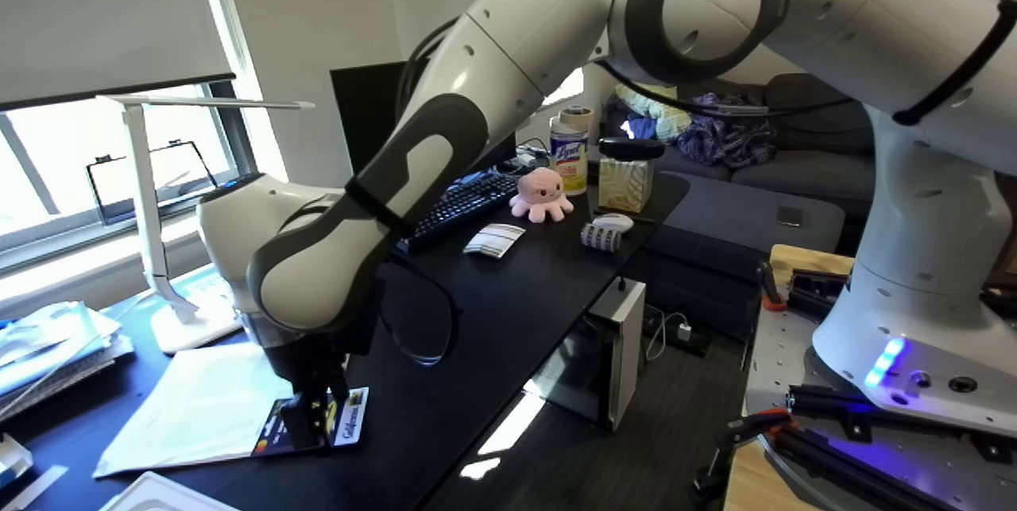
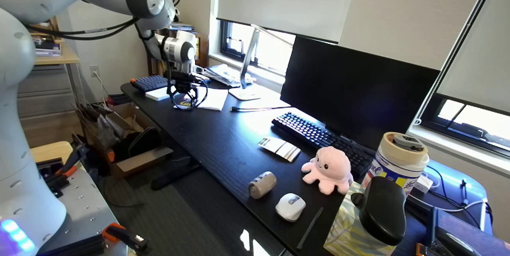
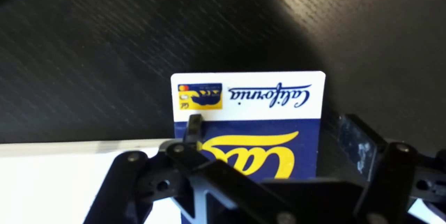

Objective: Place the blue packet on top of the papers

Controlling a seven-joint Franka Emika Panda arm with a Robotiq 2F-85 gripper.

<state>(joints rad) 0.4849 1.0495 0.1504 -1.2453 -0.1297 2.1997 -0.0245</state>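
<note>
The blue packet (image 3: 258, 126) has a white California band and yellow lettering. It lies flat on the dark desk beside the white papers (image 3: 52, 182); whether it overlaps their edge I cannot tell. In both exterior views the packet (image 1: 349, 420) (image 2: 184, 104) is partly hidden by the gripper, with the papers (image 1: 199, 400) (image 2: 215, 98) alongside. My gripper (image 3: 275, 130) is open and empty, pointing down low over the packet. One finger is above the packet near its papers-side edge; the other is past the opposite edge, over the desk. The gripper also shows in both exterior views (image 1: 318, 420) (image 2: 189, 98).
A white lamp (image 1: 191, 328) and a pile of papers (image 1: 56, 352) stand behind the white papers. A white box (image 2: 157, 94) is near the packet. A monitor (image 2: 350, 96), keyboard (image 2: 314, 130) and pink octopus (image 2: 330, 168) are farther along the desk. The desk's front edge is close.
</note>
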